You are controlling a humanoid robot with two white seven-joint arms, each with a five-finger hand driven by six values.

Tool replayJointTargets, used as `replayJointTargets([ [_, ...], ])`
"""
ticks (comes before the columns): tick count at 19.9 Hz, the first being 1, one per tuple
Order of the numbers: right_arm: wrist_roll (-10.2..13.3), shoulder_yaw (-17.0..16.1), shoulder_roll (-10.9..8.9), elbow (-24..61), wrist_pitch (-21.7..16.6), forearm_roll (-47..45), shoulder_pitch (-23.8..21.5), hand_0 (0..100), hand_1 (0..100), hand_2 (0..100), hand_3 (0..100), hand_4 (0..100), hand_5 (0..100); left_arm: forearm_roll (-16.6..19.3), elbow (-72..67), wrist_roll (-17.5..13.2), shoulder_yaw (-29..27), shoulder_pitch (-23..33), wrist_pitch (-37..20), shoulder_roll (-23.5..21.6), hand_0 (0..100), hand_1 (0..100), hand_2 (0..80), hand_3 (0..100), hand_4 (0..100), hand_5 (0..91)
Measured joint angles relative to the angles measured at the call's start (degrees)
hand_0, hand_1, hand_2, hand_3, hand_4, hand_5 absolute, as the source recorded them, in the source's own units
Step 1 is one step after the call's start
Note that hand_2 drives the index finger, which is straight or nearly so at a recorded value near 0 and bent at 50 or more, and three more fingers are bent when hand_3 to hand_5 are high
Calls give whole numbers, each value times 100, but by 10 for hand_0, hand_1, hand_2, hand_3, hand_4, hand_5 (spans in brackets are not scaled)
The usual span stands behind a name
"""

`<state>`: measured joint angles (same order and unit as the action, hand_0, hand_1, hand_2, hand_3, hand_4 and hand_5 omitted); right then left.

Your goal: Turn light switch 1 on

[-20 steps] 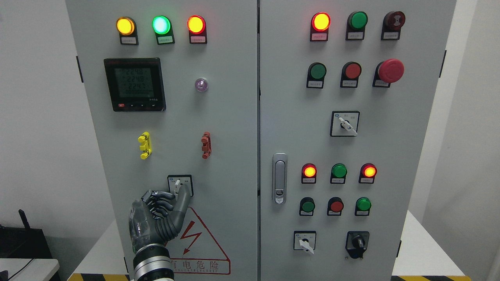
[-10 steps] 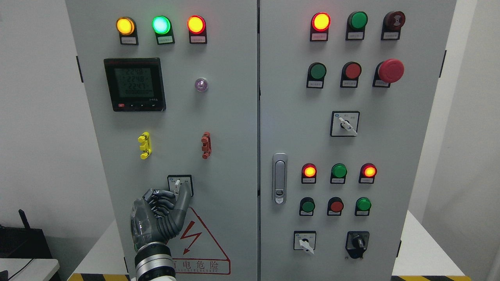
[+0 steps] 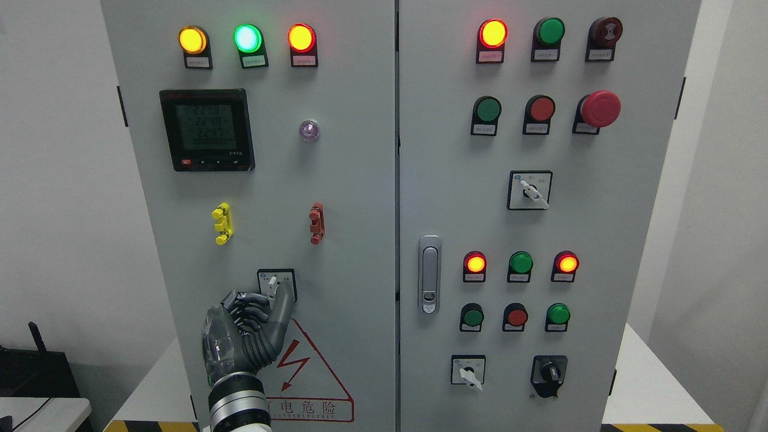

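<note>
A small rotary switch point(image 3: 274, 283) with a white knob sits in a black-framed plate low on the left cabinet door point(image 3: 336, 180). The knob points roughly upward. My left hand point(image 3: 264, 303) comes up from the bottom edge and is at the switch. Its curled fingers point(image 3: 245, 306) are left of the knob's lower end and its thumb point(image 3: 283, 309) is on the right, pinching it. The knob's lower part is hidden by the hand. My right hand is out of view.
Above the switch are yellow point(image 3: 222, 223) and red point(image 3: 316, 223) clips, a digital meter point(image 3: 207, 130) and three lit lamps. A warning triangle point(image 3: 300, 360) lies below. The right door point(image 3: 600, 240) carries buttons, more rotary switches and a door handle point(image 3: 429, 273).
My left hand has shifted slightly right and closer to the switch knob. The knob's angle looks the same and the lamps are unchanged.
</note>
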<state>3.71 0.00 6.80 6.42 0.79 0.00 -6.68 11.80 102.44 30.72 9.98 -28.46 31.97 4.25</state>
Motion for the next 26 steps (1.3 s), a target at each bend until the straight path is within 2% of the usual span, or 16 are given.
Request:
replayJointTargets([
  [9,0,0,-2,0,0,0,0,120,389,0,0,0,0,-2,-10,0,9,-17,0,3,216,490,609,860,875,819],
  [26,0,0,-1,0,0,0,0,120,389,0,0,0,0,1,-9,3,17,-30,1,18,353,456,632,872,882,833],
])
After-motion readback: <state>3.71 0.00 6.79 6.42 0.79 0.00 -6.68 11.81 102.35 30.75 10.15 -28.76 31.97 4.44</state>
